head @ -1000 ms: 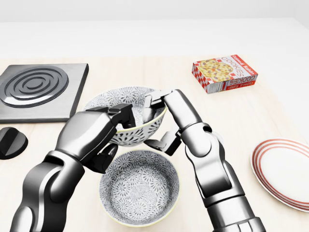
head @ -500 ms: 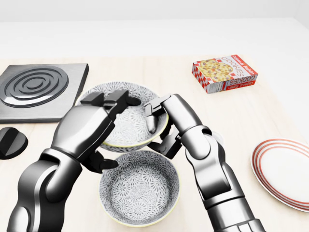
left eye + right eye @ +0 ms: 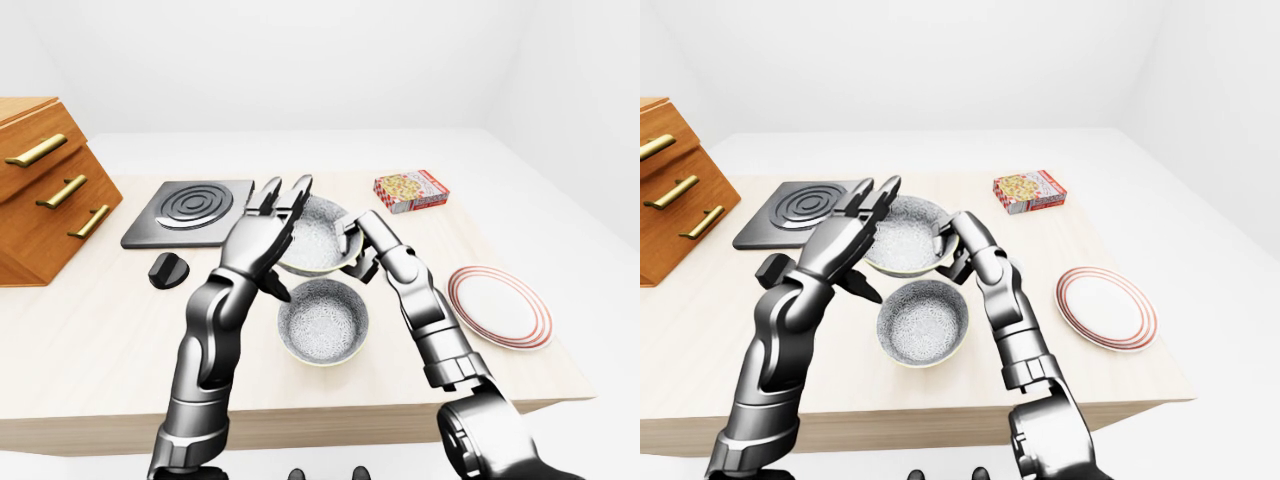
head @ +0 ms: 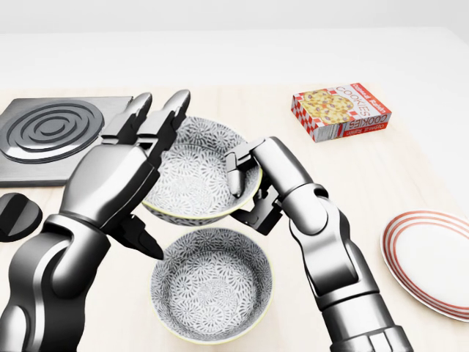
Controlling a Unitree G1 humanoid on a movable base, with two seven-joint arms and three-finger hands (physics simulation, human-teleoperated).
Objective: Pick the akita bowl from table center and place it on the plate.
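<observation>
My right hand (image 4: 245,187) pinches the bowl (image 4: 194,172) rim; left hand (image 4: 121,172) splayed. Stiff, probably slippery, so I favour the rim.

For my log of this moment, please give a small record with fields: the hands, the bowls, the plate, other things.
left hand: open, fingers spread beside the upper bowl's left rim
right hand: fingers closed over the upper bowl's right rim
upper bowl: patterned, tilted, held by the right hand
lower bowl: same pattern, resting on the table, untouched
plate: red-ringed, empty, at right
other things: cookie box, stove plate, wooden drawers
</observation>
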